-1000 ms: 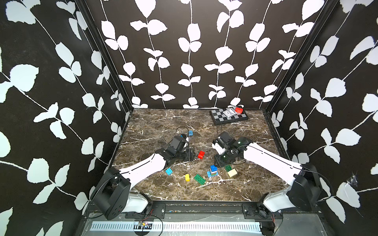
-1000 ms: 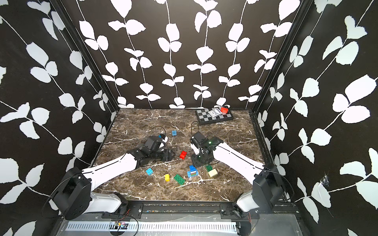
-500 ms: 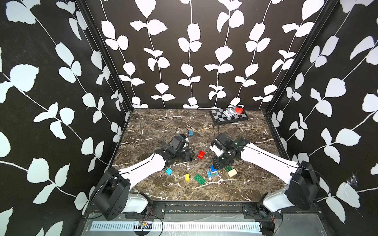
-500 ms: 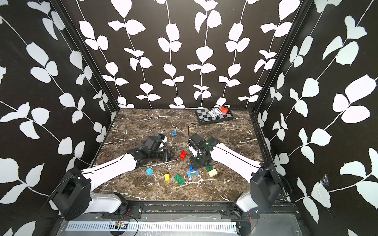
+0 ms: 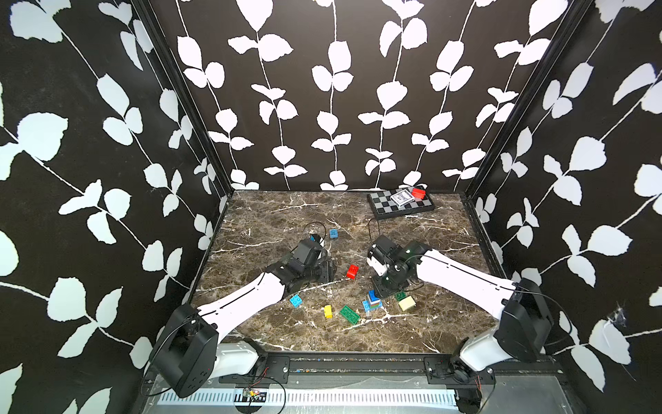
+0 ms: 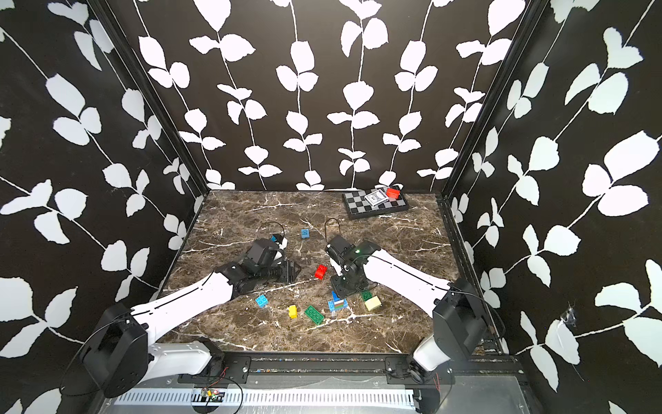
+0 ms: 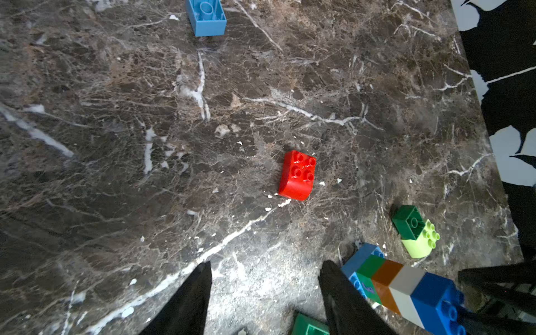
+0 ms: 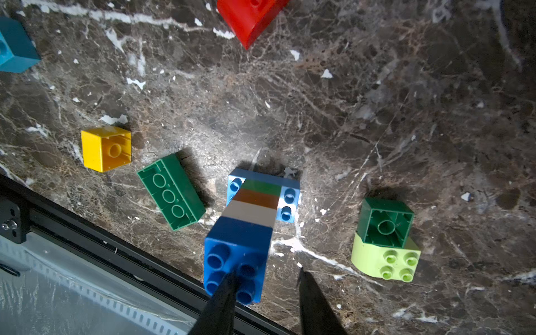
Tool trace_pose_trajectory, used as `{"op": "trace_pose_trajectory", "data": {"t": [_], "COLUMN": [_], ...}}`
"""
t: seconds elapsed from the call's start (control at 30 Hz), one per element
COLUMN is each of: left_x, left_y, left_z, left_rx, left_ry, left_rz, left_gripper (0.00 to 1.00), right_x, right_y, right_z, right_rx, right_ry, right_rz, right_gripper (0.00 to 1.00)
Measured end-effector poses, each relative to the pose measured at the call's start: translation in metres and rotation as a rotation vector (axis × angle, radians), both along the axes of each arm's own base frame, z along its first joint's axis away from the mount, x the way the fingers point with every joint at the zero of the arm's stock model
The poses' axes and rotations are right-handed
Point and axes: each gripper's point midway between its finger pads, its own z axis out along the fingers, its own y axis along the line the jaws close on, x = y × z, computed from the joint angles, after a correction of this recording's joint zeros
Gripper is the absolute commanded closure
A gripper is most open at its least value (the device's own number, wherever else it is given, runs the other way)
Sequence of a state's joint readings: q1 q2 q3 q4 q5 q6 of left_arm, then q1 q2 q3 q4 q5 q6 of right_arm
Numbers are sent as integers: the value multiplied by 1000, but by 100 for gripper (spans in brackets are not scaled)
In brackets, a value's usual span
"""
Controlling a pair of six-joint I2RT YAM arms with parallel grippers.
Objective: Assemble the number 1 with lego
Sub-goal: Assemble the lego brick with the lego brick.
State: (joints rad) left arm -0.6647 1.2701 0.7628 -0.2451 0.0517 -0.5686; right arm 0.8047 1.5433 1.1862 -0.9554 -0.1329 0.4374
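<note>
A lego stack [image 8: 252, 200] stands on the marble: a light blue base, then green, orange, white and a blue top brick [image 5: 373, 300] [image 6: 337, 303] [image 7: 406, 290]. My right gripper [image 8: 265, 272] [image 5: 379, 288] hangs right above it, open by a narrow gap. One fingertip [image 8: 230, 278] lies over the blue studs and the other stands beside the brick. My left gripper [image 7: 265, 269] [image 5: 331, 270] is open over bare marble, short of a red brick [image 7: 297, 175] [image 5: 352, 271].
Loose bricks lie around the stack: a green oblong [image 8: 171, 195], a yellow one [image 8: 106, 149], a light blue one [image 5: 296, 300], a green one on a lime one [image 8: 385, 223], and a blue one [image 7: 206, 17] further back. A chessboard [image 5: 401, 211] sits back right. The black front rail [image 8: 87, 232] is close.
My right gripper has come down and forward over the stack's blue top brick, and its jaws have narrowed. The left arm has drawn back a little.
</note>
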Motion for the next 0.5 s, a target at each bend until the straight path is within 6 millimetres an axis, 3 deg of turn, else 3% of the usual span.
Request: {"op": "trace_pose_trajectory", "data": {"t": [0.13, 0.3, 0.5], "left_x": [-2, -3, -4], "left_y": [8, 14, 16], "left_z": [-1, 2, 1], "left_rx": [21, 33, 50], "left_ry": [-4, -20, -24], "left_rz": [21, 39, 31], "left_gripper": [37, 37, 36], "right_x": [0, 2, 15], "right_y": [0, 1, 13], "right_z": [0, 6, 48], "right_rx": [-8, 9, 176], "right_ry": [5, -13, -130], "right_rz": [-8, -17, -33], "right_gripper": [61, 46, 40]}}
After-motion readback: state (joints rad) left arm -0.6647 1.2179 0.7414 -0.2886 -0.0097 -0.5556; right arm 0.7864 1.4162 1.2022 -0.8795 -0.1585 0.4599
